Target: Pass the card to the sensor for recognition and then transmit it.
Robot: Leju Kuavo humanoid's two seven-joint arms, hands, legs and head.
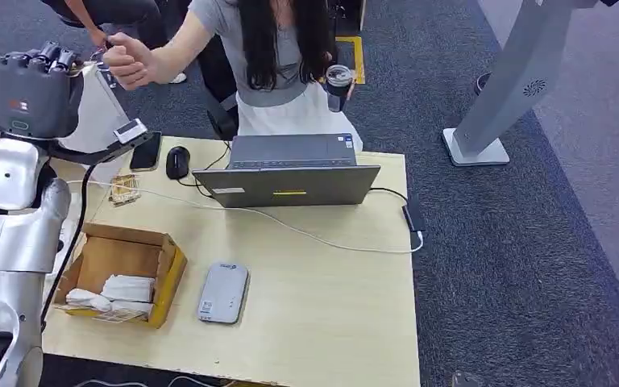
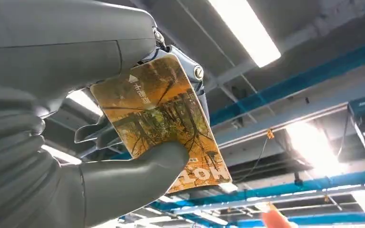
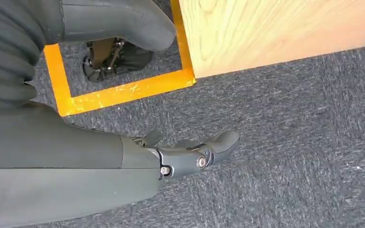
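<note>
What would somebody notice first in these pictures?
Probably the left robot hand raised high, holding an orange card printed with trees, ceiling lights behind it. Next, a person's fist reaching toward it beyond the wooden table, where a grey laptop sits open.

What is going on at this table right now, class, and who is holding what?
The robot's left hand is raised and holds an orange card between thumb and fingers. A person across the table reaches a hand toward it. The grey card sensor lies on the table beside a cardboard box, with a laptop behind it. The right hand hangs low over the carpet, holding nothing.
</note>
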